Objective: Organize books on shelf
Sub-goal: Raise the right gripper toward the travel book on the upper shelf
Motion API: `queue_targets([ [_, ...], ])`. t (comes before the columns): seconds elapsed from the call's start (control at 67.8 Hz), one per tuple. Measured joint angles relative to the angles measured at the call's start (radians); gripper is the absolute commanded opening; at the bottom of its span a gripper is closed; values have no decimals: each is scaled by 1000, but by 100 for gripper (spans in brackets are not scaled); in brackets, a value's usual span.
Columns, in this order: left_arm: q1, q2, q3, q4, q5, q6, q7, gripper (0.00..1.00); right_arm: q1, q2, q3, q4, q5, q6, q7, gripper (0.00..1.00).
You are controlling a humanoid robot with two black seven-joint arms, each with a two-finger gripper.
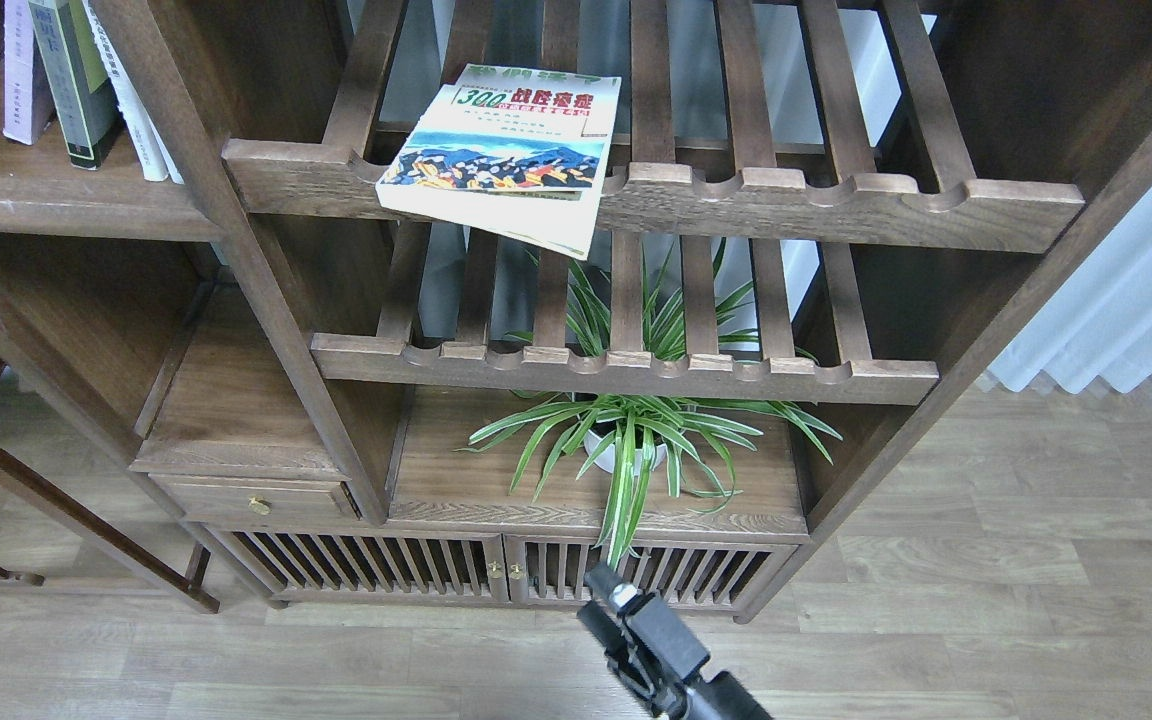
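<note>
The "300" book (504, 150) lies face up on the upper slatted rack (836, 205), cover toward me, its near corner hanging out past the scalloped front rail. It sits at the rack's left end, skewed a little, resting on the slats and the rail.

Up at the left, on the solid shelf (56, 210), the other books stand upright: a pale purple-white one (21, 70) at the far left, a black-grey one with a green panel (71, 80) leaning against it, and thin white-spined books (131, 100) just to their right, tilted against the post (226, 250). Only their lower parts are in view.

Under the upper rack is a second slatted rack (626, 368), bare of books, and through its slats the leaves of a spider plant (636, 440) show. The plant stands in a white pot on the board below, its leaves spilling over the front edge above the slatted cabinet doors (496, 570). A small drawer with a brass knob (258, 506) sits to the left of the plant's board.

My right gripper (626, 615) comes up from the bottom edge, low in front of the cabinet doors, well apart from the "300" book and touching nothing. It is dark and seen nearly end-on, so I cannot tell whether its fingers are apart or together. My left gripper is out of view.
</note>
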Motion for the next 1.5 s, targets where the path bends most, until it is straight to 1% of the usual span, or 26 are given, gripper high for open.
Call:
queue_targets([
  [0.029,27,0,-14,-21,-12,0,1,59,1,1,0,3,0,0,1,99],
  [0.044,73,2,-36,-52,-31,0,3,61,3,3,0,9,0,0,1,99],
  [0.177,173,4,-59,-114,-76,0,5,64,17,3,-1,35,0,0,2,99],
  [0.31,304,-2,-63,-177,-110,0,5,71,37,3,-1,65,-1,0,2,99],
  [0.383,369,-9,-55,-195,-114,0,4,75,48,3,-1,71,-6,0,2,98],
  [0.501,450,-34,-46,-203,-116,0,0,77,66,3,0,79,-11,0,2,97],
  [0.575,484,-55,-44,-204,-116,0,0,77,81,3,0,84,-17,0,2,99],
  [0.737,553,-94,-40,-204,-116,0,6,79,137,3,-9,99,-48,0,3,98],
  [0.884,584,-116,-26,-191,-116,0,6,80,195,3,-12,104,-91,0,5,98],
  [1.12,599,-129,-22,-154,-115,0,6,82,292,3,-15,122,-141,-2,50,98],
  [1.179,600,-129,-22,-147,-114,0,6,83,328,3,-15,130,-150,-26,58,98],
  [1.282,599,-129,-22,-140,-114,0,5,83,383,3,-16,142,-163,-108,74,98],
  [1.4,598,-129,-22,-139,-114,0,6,84,443,3,-39,147,-176,-228,115,99],
  [1.415,598,-129,-22,-138,-114,0,7,84,470,3,-51,147,-177,-270,133,99],
  [1.504,598,-129,-23,-129,-114,0,8,84,510,3,-60,148,-177,-307,155,99],
])
